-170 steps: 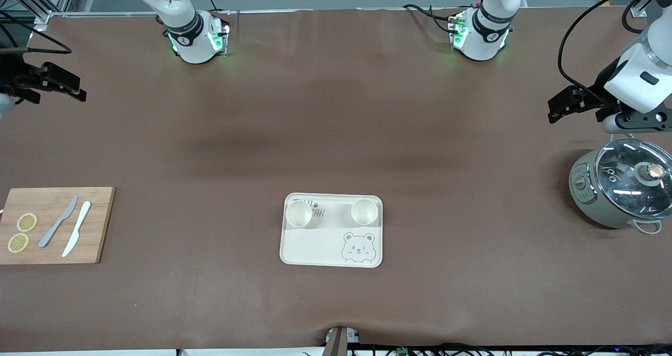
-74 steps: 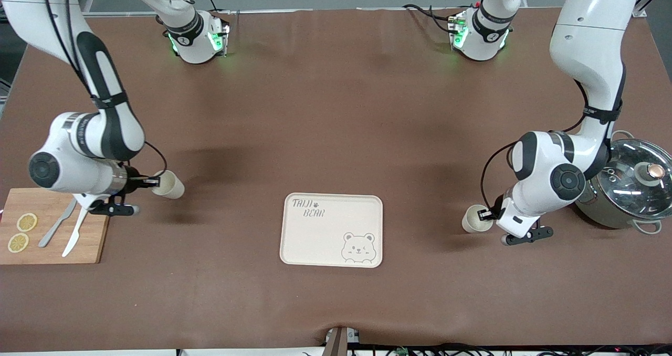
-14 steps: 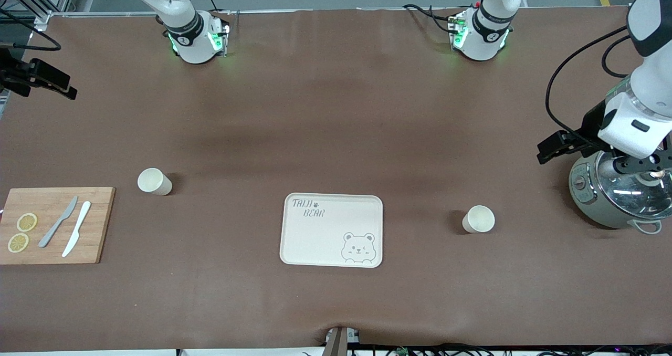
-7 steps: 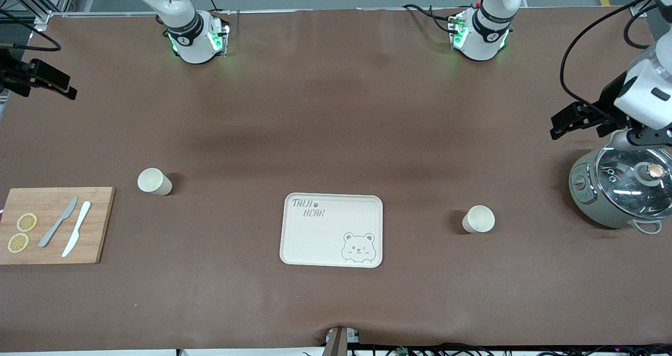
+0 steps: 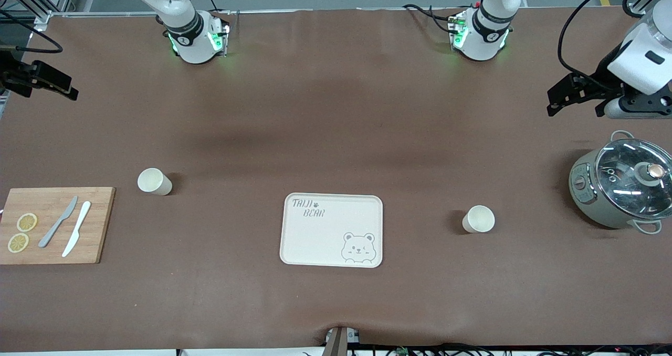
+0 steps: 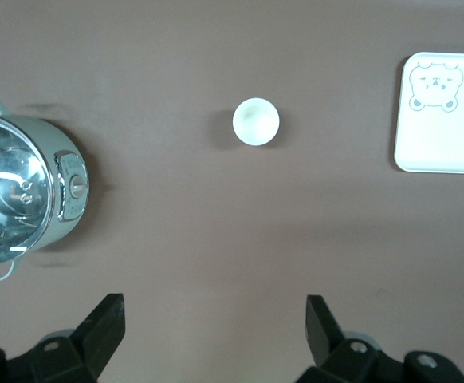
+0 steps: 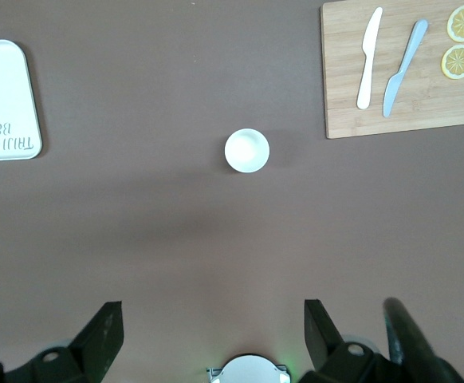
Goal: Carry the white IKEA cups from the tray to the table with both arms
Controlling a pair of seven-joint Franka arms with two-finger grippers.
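Two white IKEA cups stand upright on the brown table, one on each side of the tray. One cup (image 5: 154, 181) (image 7: 246, 150) is toward the right arm's end, next to the cutting board. The other cup (image 5: 478, 219) (image 6: 256, 121) is toward the left arm's end, between the tray and the pot. My left gripper (image 5: 563, 95) (image 6: 214, 302) is open and empty, high over the table's left-arm end. My right gripper (image 5: 51, 83) (image 7: 212, 307) is open and empty, high over the table's edge at the right arm's end.
The cream bear-print tray (image 5: 325, 235) (image 6: 447, 128) (image 7: 1, 88) lies empty mid-table. A wooden cutting board (image 5: 102, 230) (image 7: 340, 112) holds two knives and two lemon slices. A lidded grey pot (image 5: 619, 188) (image 6: 17, 195) stands at the left arm's end.
The cups, first on the tray, were carried outward and set down on the table. In the last second the left gripper rose away from above the pot; the right gripper barely moved.
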